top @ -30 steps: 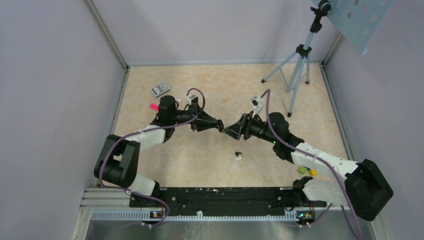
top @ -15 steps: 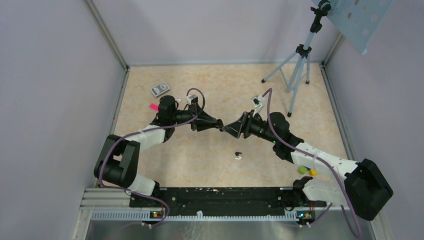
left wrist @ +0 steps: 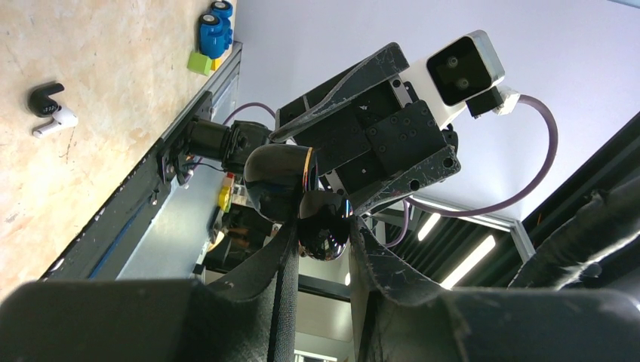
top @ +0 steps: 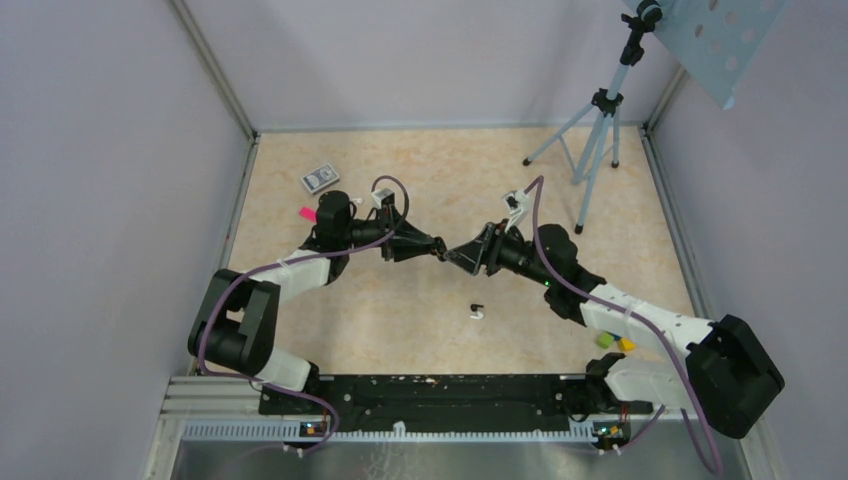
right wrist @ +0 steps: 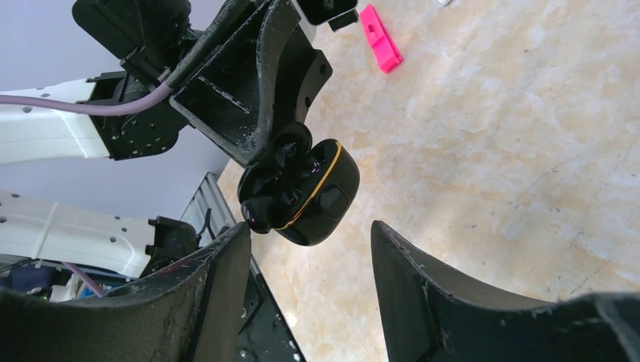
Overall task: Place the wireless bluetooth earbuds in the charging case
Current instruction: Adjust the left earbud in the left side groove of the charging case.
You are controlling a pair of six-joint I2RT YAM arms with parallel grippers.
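Now both arms meet nose to nose above the table (top: 400,330).
L gripper (top: 437,249) pinches the open black charging case (right wrist: 302,192), gold-trimmed, clear of the surface. R gripper (right wrist: 309,230) faces it w/ fingers spread, case just past the tips, nothing pinched. Black earbud (left wrist: 44,98) and white earbud (left wrist: 54,123) lie side by side on the table, nearer the bases.

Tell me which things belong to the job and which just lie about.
Job: case, held in the left gripper; black and white earbuds.
Lying about: pink piece, small box, blocks, tripod.
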